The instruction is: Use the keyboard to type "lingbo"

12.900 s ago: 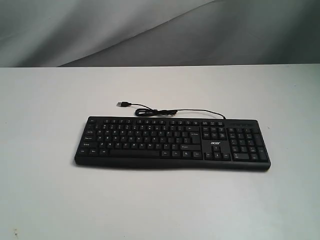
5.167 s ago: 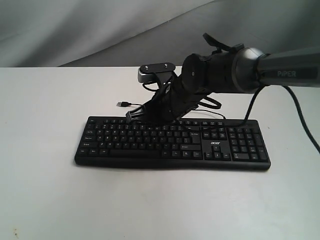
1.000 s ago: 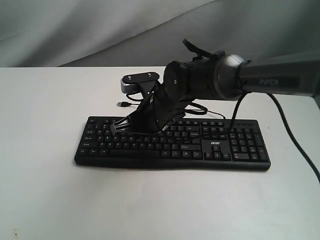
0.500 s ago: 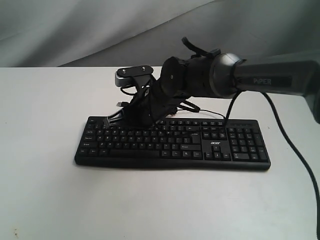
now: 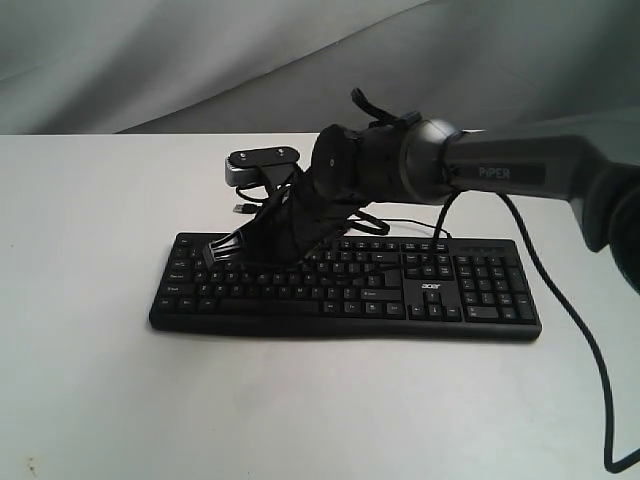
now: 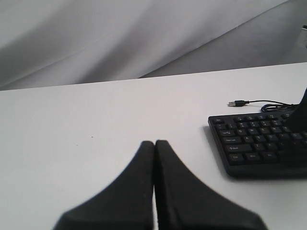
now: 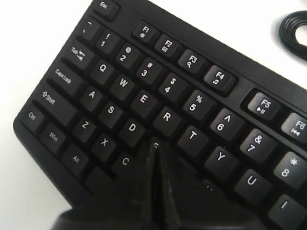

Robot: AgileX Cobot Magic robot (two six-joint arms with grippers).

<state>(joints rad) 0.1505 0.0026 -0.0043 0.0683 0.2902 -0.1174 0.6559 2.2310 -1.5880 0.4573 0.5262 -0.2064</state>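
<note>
The keyboard (image 5: 345, 285) lies flat around the middle of the worktop (image 5: 100, 400), its long sides parallel to the near and far edges and its number pad end toward the right edge. Its thin cable (image 5: 400, 222) leaves the back of the case and loops on the worktop toward the far edge, ending in a loose plug (image 5: 243, 208) that lies unconnected on the white surface. The right arm (image 5: 500, 172) enters from the right edge and reaches across the middle, angled down over the letter keys at the keyboard's left half. A grey camera (image 5: 258, 160) is mounted on its wrist. The right gripper (image 7: 154, 143) has its two fingers pressed together with nothing between them. In the right wrist view the joined tip sits over the middle letter row, on the key just beside D and below R; that key's legend is mostly hidden. Whether the tip is pressing the key or only just above it cannot be determined. The left gripper (image 6: 154, 143) is likewise closed and empty, fingers touching along their length. It hangs above bare worktop toward the left edge, well apart from the keyboard's Esc end. A grey cloth (image 5: 150, 60) hangs behind the far edge.
</note>
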